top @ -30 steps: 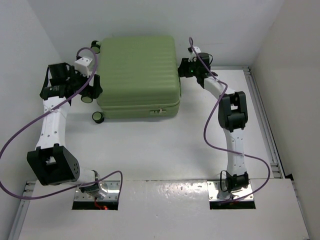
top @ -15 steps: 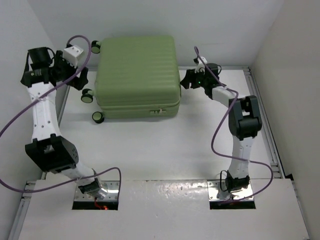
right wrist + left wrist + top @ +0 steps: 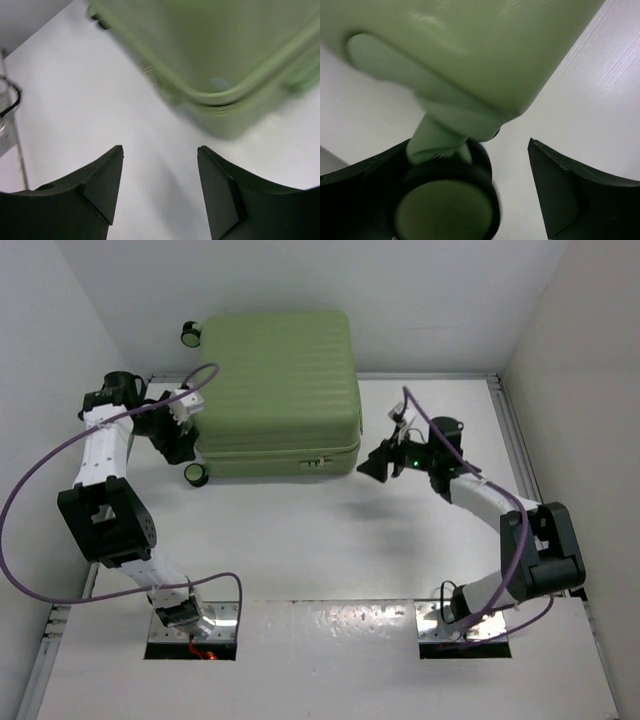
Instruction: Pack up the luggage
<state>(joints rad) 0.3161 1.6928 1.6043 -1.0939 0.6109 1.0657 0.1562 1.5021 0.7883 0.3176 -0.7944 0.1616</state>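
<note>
Luggage [image 3: 277, 390] lies shut and flat at far centre, left gripper [image 3: 180, 435] spread wide about a wheel [image 3: 445, 205], right gripper [image 3: 378, 465] parted and empty off the near-right corner — judged a positioning step, next needing firm purchase.

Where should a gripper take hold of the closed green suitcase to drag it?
Probably a wheel on the suitcase's left side, coming in from the left. The ribbed shell is far wider than the jaws, but the wheel juts out on a narrow stalk. The left gripper stands open around one.
</note>
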